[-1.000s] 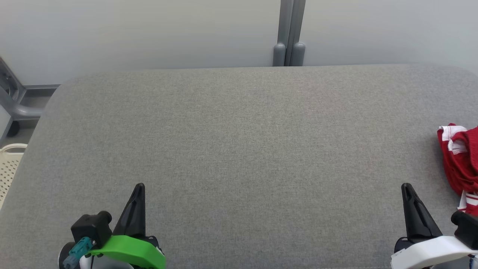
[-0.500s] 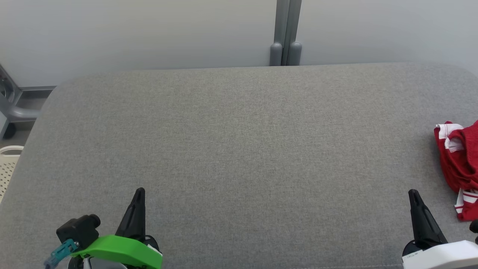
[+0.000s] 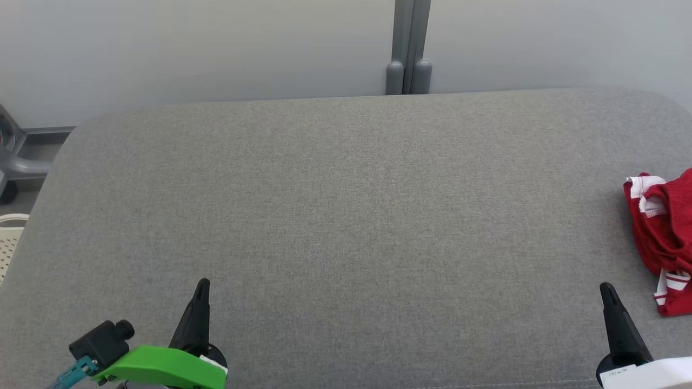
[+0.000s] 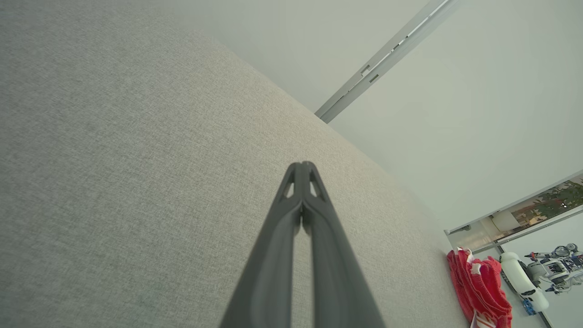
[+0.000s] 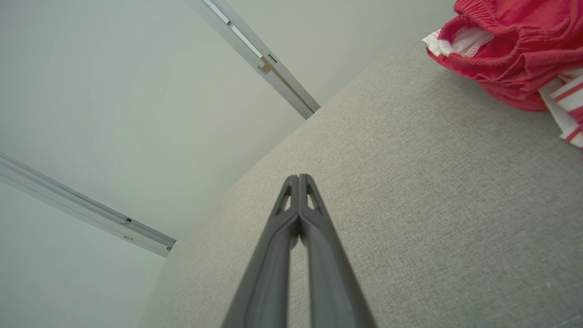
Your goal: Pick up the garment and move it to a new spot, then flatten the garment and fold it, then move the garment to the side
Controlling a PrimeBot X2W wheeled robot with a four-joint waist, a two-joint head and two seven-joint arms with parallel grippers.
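Our crumpled red-and-white knit garment (image 3: 662, 237) lies at the right edge of the grey woven tabletop (image 3: 346, 205); our tapered black left gripper (image 3: 200, 286) and right gripper (image 3: 606, 290) hover pinched together, empty.

One garment (image 3: 665, 243), a red heap with white striped trim, lies just off the outer side of the right gripper (image 3: 606, 287). There are two grippers, that one and the left gripper (image 3: 202, 283), each with two dark fingers (image 4: 273, 255), four in all. One grey padded table (image 3: 346, 216) lies under both. One cream perforated basket (image 3: 11, 218) sits beyond the left gripper's outer side. Ahead of the grippers, past the table's far edge, two grey round-topped posts (image 3: 394, 78) stand side by side against one pale wall (image 3: 216, 48).
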